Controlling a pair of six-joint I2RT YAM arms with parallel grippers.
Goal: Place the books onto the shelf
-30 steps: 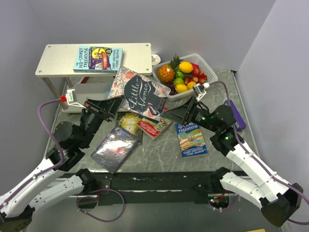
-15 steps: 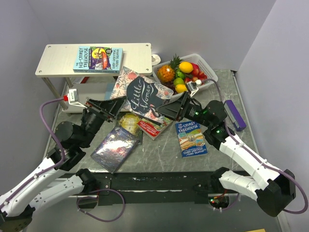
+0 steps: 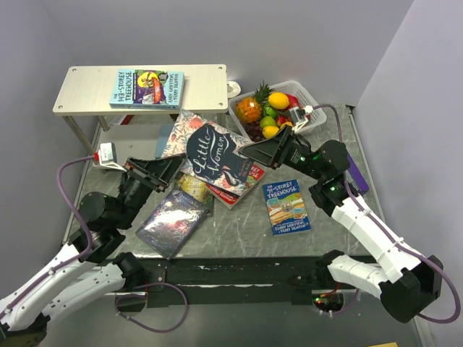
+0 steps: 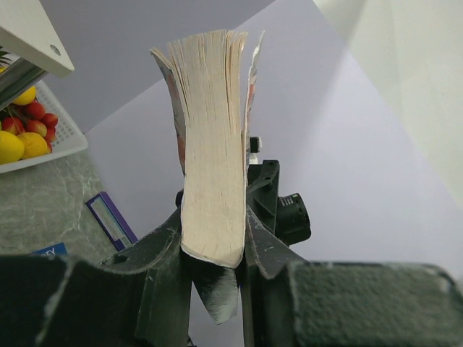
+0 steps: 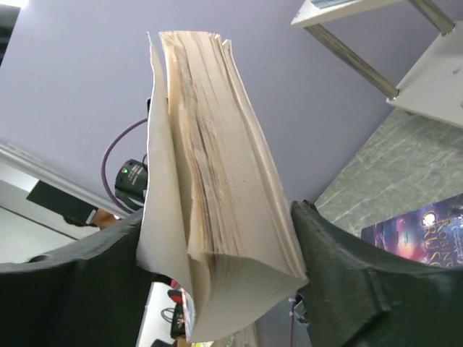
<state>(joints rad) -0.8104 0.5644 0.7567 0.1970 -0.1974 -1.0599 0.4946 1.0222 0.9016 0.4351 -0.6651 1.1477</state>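
The floral "Little Women" book (image 3: 217, 155) hangs tilted above the table between both arms. My left gripper (image 3: 168, 168) is shut on its left edge; in the left wrist view the page block (image 4: 213, 144) is pinched between the fingers (image 4: 163, 246). My right gripper (image 3: 255, 153) is open around the right edge, the pages (image 5: 231, 181) filling the gap, the cover flaring loose. A pale blue Treehouse book (image 3: 147, 88) lies on the shelf (image 3: 87, 90). On the table lie the galaxy book (image 3: 173, 220), a blue-red Treehouse book (image 3: 287, 206), a red-edged book (image 3: 235, 189) and a green-gold one (image 3: 192, 184).
A white fruit basket (image 3: 307, 108) stands right of the shelf, close behind my right arm. A small purple box (image 3: 354, 173) lies at the table's right edge. The shelf's lower board (image 5: 434, 72) shows in the right wrist view.
My right gripper has moved a little farther back onto the right edge of the "Little Women" book, and its fingers have narrowed around it. The left gripper still holds the book, which has shifted slightly.
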